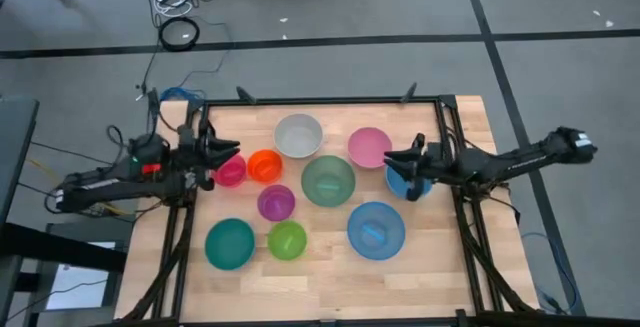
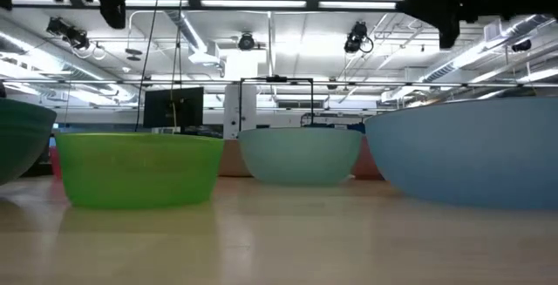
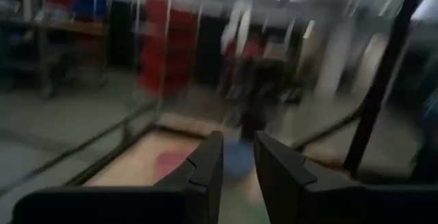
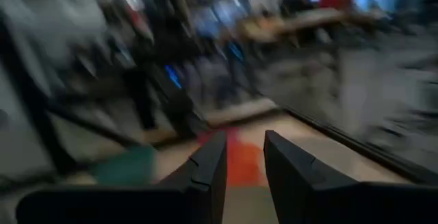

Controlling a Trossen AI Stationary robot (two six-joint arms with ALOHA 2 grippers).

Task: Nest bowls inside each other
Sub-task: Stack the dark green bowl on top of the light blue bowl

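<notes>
Hovering above the table's left edge, the left gripper point(image 1: 234, 151) has its jaws slightly parted and empty, the magenta bowl point(image 1: 230, 171) just beneath their tips. The right gripper point(image 1: 391, 155), jaws likewise narrowly apart and empty, hangs over the small blue bowl point(image 1: 408, 183), the pink bowl point(image 1: 369, 146) just ahead.

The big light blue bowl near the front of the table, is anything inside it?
From above, the big light blue bowl holds no other bowl; only a pale glare shows on its bottom. From table height its wall hides the inside.
</notes>
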